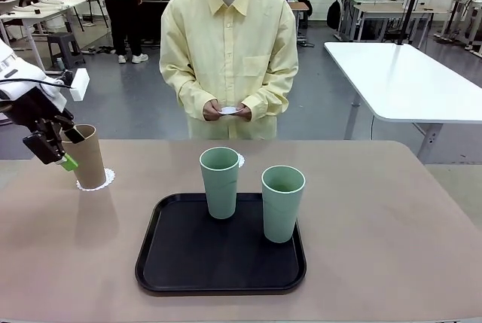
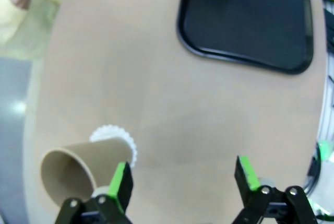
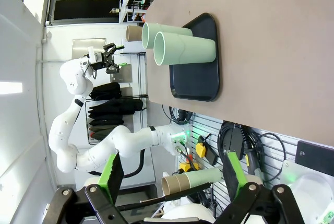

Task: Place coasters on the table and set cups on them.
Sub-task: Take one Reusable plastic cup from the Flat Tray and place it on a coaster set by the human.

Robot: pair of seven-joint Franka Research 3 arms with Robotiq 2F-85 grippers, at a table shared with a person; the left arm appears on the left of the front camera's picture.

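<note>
A tan-brown cup (image 1: pixel 88 156) stands on a lacy white coaster (image 1: pixel 96 181) at the table's (image 1: pixel 392 248) far left. My left gripper (image 1: pixel 56 146) hangs open just beside it. In the left wrist view the cup (image 2: pixel 73 169) lies outside the fingers (image 2: pixel 121 179), on its coaster (image 2: pixel 117 139). Two sage green cups (image 1: pixel 220 181) (image 1: pixel 282 202) stand on the black tray (image 1: pixel 181 263). A second coaster (image 1: pixel 240 160) lies behind the tray. The person holds a third coaster (image 1: pixel 230 111) in both hands. My right gripper (image 3: pixel 173 171) is open and empty, away from the table.
The person stands at the far edge, in the middle. A white table (image 1: pixel 407 82) stands behind at the right. Bare tabletop (image 2: pixel 172 109) stretches between the tan cup and the tray (image 2: pixel 250 25). Cables and spare cups (image 3: pixel 193 179) lie by the left arm's base.
</note>
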